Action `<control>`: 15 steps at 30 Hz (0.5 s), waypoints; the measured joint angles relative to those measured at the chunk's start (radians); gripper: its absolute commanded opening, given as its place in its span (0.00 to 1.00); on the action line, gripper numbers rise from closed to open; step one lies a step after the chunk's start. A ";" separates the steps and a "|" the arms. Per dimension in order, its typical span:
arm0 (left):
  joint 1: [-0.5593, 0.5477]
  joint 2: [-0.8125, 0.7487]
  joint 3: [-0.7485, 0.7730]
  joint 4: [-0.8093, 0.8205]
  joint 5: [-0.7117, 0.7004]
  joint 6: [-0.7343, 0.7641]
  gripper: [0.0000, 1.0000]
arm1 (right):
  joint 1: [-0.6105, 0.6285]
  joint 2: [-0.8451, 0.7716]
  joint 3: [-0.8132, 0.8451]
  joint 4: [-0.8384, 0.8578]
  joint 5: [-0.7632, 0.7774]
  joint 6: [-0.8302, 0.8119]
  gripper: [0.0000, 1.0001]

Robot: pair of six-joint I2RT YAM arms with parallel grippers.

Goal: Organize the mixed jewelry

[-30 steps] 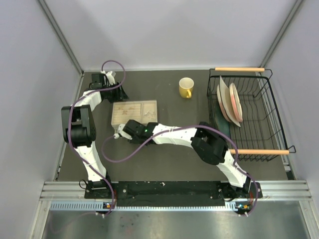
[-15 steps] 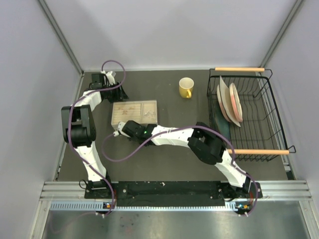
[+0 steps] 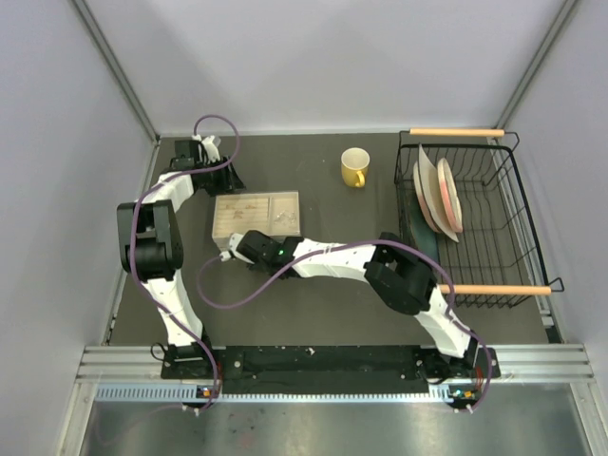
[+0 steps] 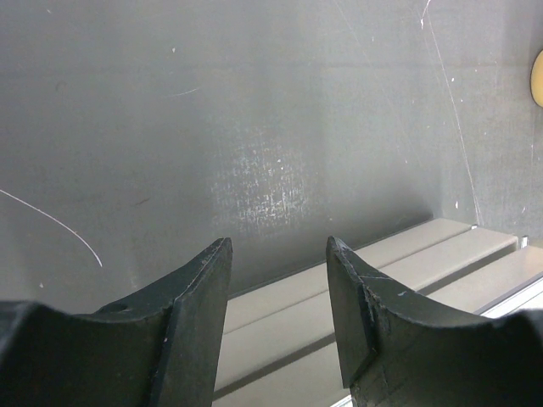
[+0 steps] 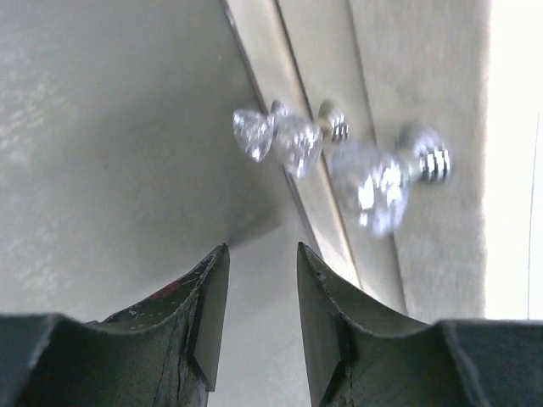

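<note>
1. The right claw hangs released, its fingers a little apart with nothing between them. It is low over the table, just in front of the cream box's near side.
2. Glittery clear knobs stick out from the box's drawer fronts just ahead of that claw.
3. The left claw is released and empty, at the far-left corner of the tabletop.
4. The box sits left of centre. A yellow mug stands near the far edge, and a rack runs along the right edge.
</note>
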 measured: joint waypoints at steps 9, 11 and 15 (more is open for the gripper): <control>0.000 -0.011 0.000 -0.014 -0.032 0.023 0.56 | 0.002 -0.204 -0.061 -0.107 -0.077 0.026 0.48; 0.002 -0.021 0.000 -0.020 -0.044 0.031 0.56 | 0.002 -0.269 -0.076 -0.117 -0.079 0.024 0.55; 0.014 -0.083 0.000 -0.024 -0.068 0.053 0.57 | -0.008 -0.406 -0.097 -0.132 -0.072 0.012 0.64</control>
